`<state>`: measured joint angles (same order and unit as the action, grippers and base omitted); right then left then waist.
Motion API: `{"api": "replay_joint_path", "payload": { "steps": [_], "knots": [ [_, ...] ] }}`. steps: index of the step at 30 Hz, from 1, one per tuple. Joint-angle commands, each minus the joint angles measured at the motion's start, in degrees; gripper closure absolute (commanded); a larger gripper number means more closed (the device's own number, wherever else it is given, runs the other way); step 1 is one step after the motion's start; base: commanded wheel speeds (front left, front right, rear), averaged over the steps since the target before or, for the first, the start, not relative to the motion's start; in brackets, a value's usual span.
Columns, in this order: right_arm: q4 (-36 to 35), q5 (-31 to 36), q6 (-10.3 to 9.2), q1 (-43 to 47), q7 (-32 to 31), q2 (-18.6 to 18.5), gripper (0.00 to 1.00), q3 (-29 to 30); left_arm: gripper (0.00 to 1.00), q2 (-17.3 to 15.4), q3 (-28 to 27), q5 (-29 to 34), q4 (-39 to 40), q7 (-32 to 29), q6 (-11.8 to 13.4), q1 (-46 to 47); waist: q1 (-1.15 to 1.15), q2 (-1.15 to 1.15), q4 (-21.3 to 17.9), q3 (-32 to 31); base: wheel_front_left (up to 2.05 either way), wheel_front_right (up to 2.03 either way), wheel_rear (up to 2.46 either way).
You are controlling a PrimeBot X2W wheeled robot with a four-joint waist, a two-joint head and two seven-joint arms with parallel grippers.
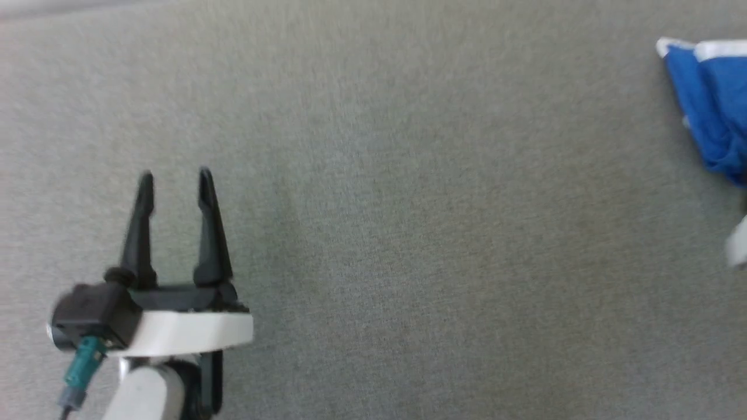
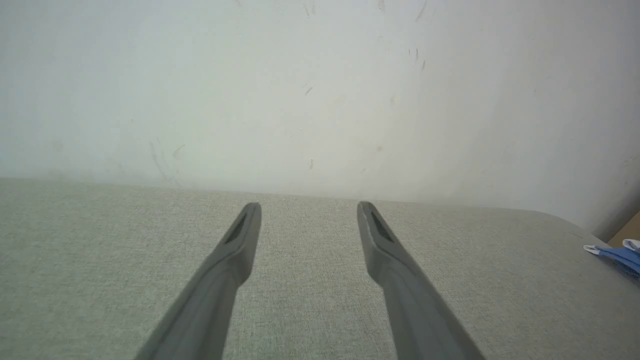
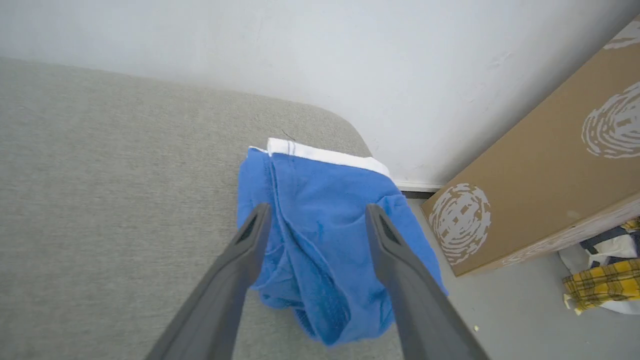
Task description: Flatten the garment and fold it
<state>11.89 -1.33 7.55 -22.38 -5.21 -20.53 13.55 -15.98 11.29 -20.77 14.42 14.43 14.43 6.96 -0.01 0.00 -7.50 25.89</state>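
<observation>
**Item: blue shorts** (image 3: 320,220). Bright blue thin fabric with white trim (image 3: 325,154), bunched and creased, not flat. They sit at the rounded corner of the grey fabric-covered surface (image 3: 110,200), next to the wall (image 3: 300,50). In the right wrist view one bunched end appears to hang past the side edge, over the floor (image 3: 500,325). In the head view they lie at the far right (image 1: 709,99).

**Right tool** (image 3: 317,210). Fingers apart, with nothing clamped. They frame the shorts from above. I cannot tell whether they touch the cloth.

**Left tool** (image 1: 173,175). Fingers apart and empty, over bare surface well away from the shorts.

**Nearby.** A cardboard box (image 3: 540,165) leans against the wall just past the corner. A yellow plaid cloth (image 3: 600,290) lies on the floor.

**Risks, as judged**
- The shorts may slide off the edge. A push or a shallow pinch toward the overhanging end would probably tip them to the floor.
- The tool may catch only one layer. The fabric is thin and gathered, so a lift could leave the rest trailing and twist the bunch tighter.
- Reach is lopsided. The left tool is far away, so the right one is working alone. A one-sided pull would drag the shorts rather than spread them.
- Working this close to the corner leaves little room, and a sweep could hit the box or the wall.
</observation>
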Motion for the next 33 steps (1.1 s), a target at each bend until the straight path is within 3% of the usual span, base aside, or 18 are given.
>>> {"api": "replay_joint_path", "payload": {
  "steps": [1,6,11,21,33],
  "knots": [
    [-2.8,-1.1,-0.06,2.7,2.1,3.8,0.00,0.4,0.00,0.8,0.0,-0.5,-1.2,0.3,0.2,-1.6,0.01,0.00,0.3,-6.8,0.00,0.00,0.00],
    [-10.4,-0.4,-0.06,8.3,6.7,12.0,0.00,-0.4,0.00,1.7,0.2,-1.5,-3.9,0.5,-1.3,-3.3,0.01,0.00,1.2,-12.3,0.00,0.00,0.00],
    [-14.5,0.3,-0.06,12.7,11.1,15.8,0.00,-1.8,0.00,1.8,-0.7,-0.2,-6.0,0.5,-3.9,-3.9,0.01,0.00,2.0,-16.1,0.00,0.00,0.00],
    [-12.2,4.7,-0.06,19.4,16.9,17.3,0.00,-9.7,0.00,5.9,-3.9,2.9,-11.1,0.6,-7.3,-8.7,0.01,0.00,3.8,-21.0,0.00,0.00,0.00],
    [-5.3,3.0,-0.06,23.9,18.8,17.6,0.00,-11.4,0.00,9.8,-5.3,6.6,-13.3,0.6,-10.6,-14.7,0.01,0.00,5.8,-23.7,0.00,0.00,0.00]
  ]
}}
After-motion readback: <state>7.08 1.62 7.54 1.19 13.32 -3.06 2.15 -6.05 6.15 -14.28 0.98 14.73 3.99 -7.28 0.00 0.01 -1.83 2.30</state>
